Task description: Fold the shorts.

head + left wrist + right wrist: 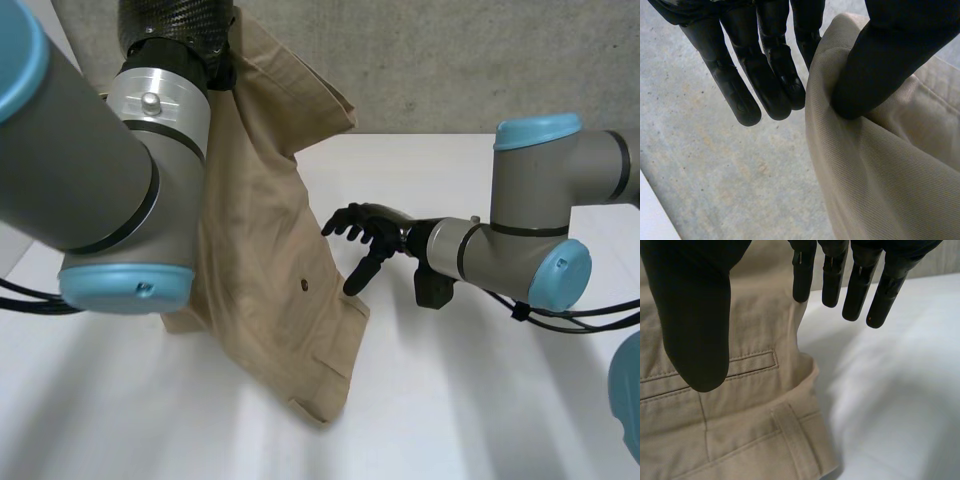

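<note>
You have the shorts (270,260) hanging from your left hand (770,70), lifted high at the far left of the table (480,400). In the left wrist view the thumb (880,65) presses into a fold of the tan cloth (875,175), pinching it against a finger tucked behind the edge; the other fingers hang straight beside it. The shorts drape down past the left arm (90,170), and their lower end rests crumpled on the near part of the table. A small dark button (304,286) shows mid-cloth.

Your right hand (368,232) hovers just right of the shorts' right edge, its fingers (860,285) spread and relaxed, holding nothing. Under its palm you see a welt pocket (752,362) and a belt loop (795,445).
</note>
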